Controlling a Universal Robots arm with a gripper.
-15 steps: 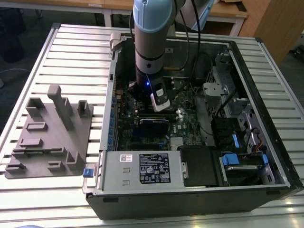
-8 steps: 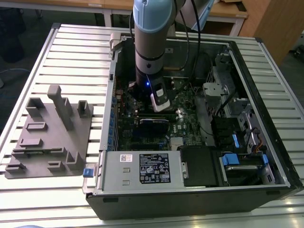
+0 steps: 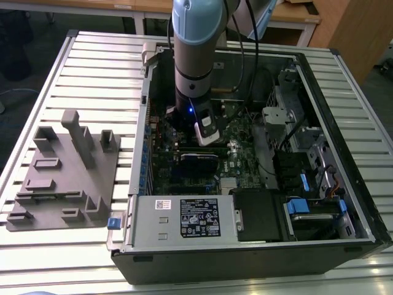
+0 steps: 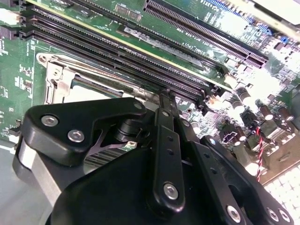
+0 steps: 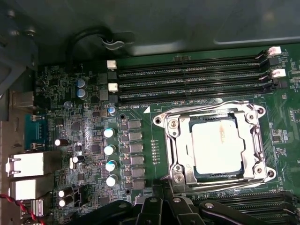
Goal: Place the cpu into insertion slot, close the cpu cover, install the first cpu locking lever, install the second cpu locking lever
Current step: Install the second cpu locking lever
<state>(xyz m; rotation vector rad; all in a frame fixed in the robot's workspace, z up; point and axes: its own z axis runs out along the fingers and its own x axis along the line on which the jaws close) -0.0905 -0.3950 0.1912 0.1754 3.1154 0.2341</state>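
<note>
My black gripper, fingers together and empty, presses beside the silvery square cpu cover, shut over the dull-grey cpu, so a lever can latch it.

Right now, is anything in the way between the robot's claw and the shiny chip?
Nothing visible is. In the first wrist view the cpu lies in the insertion slot with the cpu cover framing it, top bare, and the gripper sits just beside it.
</note>
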